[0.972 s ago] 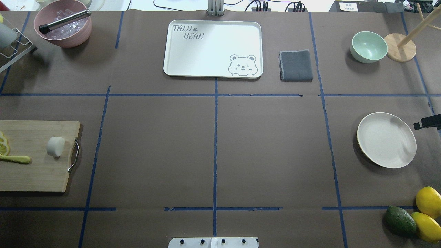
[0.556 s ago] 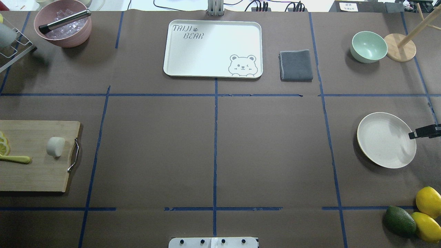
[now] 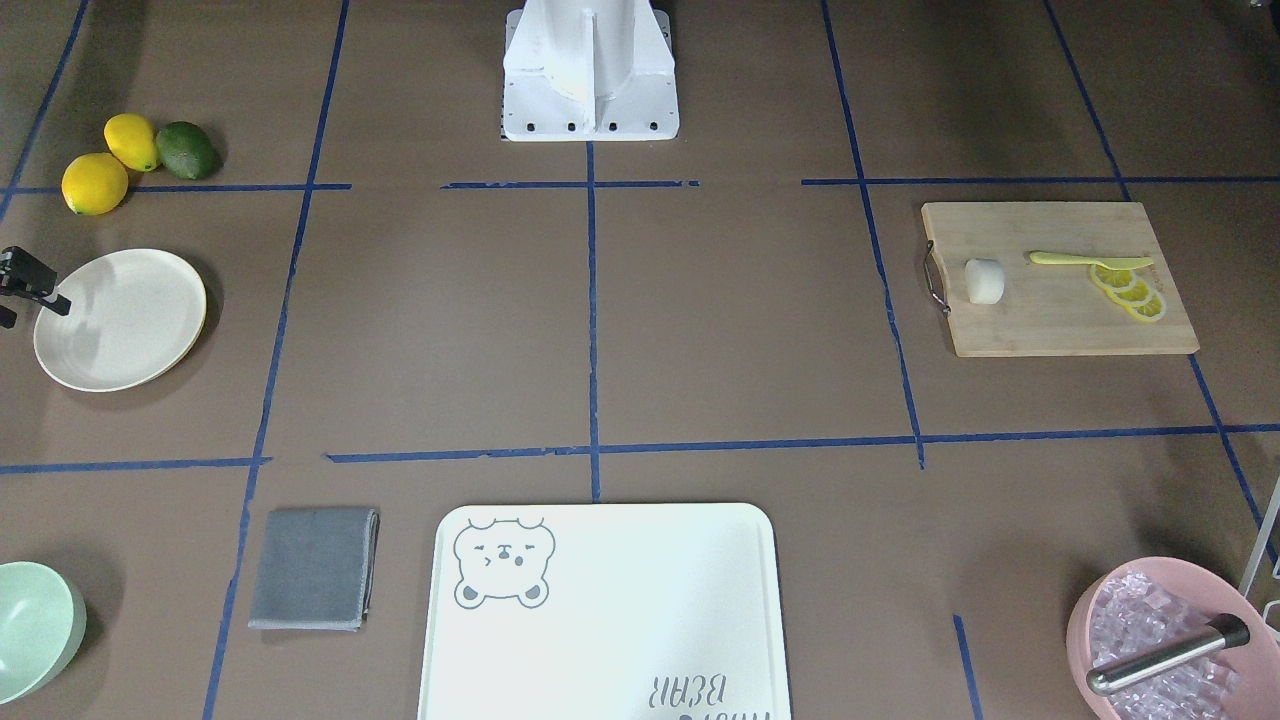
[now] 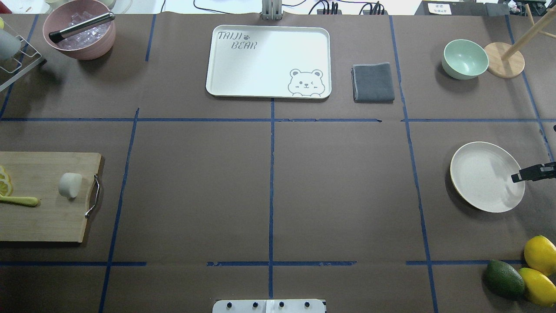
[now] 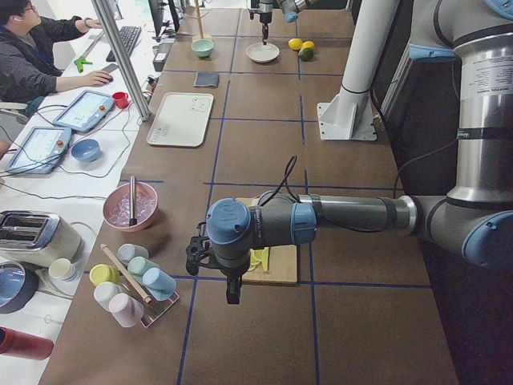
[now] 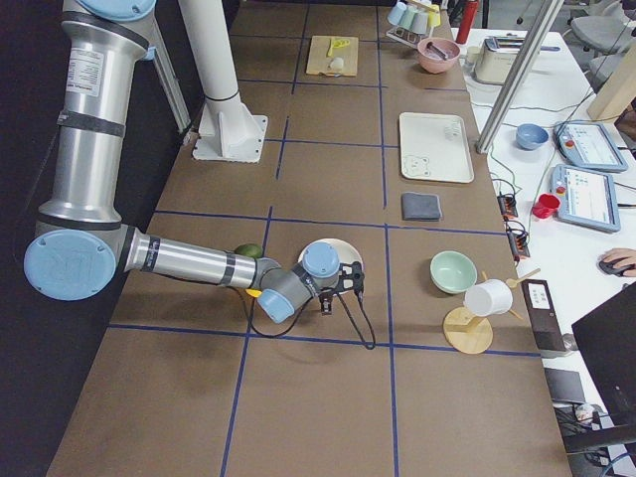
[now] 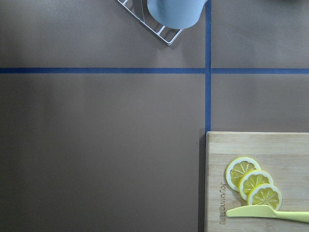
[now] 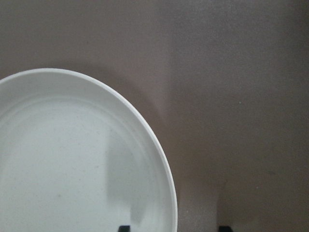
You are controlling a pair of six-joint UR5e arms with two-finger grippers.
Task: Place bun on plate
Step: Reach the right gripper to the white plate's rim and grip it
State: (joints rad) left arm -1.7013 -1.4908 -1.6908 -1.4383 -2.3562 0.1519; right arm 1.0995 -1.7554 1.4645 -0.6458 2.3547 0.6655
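Note:
The bun [image 4: 70,184], a small off-white lump, lies on the wooden cutting board [image 4: 43,217] at the table's left, near its metal handle; it also shows as the bun [image 3: 984,281]. The cream plate [image 4: 482,169] sits far right and holds nothing. My right gripper [image 4: 521,175] reaches in from the right edge over the plate's right rim. In the right wrist view its fingertips [image 8: 124,228] stand apart, straddling the plate's rim [image 8: 159,159], so it is open. My left gripper [image 5: 210,255] shows only in the left side view, beyond the board's end; I cannot tell its state.
Lemon slices [image 7: 251,179] and a yellow knife [image 7: 265,211] share the board. A bear-print tray [image 4: 268,61], grey cloth [image 4: 373,82], mint bowl [image 4: 464,58] and pink ice bowl [image 4: 80,30] line the far side. Lemons [image 4: 540,254] and an avocado [image 4: 504,279] lie near right.
My right gripper has moved further in from the right edge and slightly nearer, from beside the plate to over its right rim. The bun and plate have not moved.

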